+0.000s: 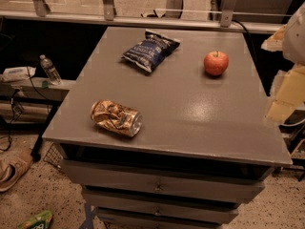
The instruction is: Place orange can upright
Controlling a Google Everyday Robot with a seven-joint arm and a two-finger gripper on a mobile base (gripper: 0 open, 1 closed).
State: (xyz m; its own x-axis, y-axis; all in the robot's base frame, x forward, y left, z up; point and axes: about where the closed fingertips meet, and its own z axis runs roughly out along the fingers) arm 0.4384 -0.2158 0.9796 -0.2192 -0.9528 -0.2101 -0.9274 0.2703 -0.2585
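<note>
Grey cabinet top (190, 113), speckled floor (43, 190) below; orange can (116, 118) on side; gripper (285, 99) at rt edge, state unclear.

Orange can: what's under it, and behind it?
The orange can lies on its side directly on the grey cabinet top; the patch beneath is covered. Farther back sits the blue snack bag. The claw hangs past the top's right edge, apart from the can.

Mottled orange-gold can (116, 118), red apple (216, 63), blue bag (150, 50), grey table (190, 111), cream end effector (285, 98) at right
</note>
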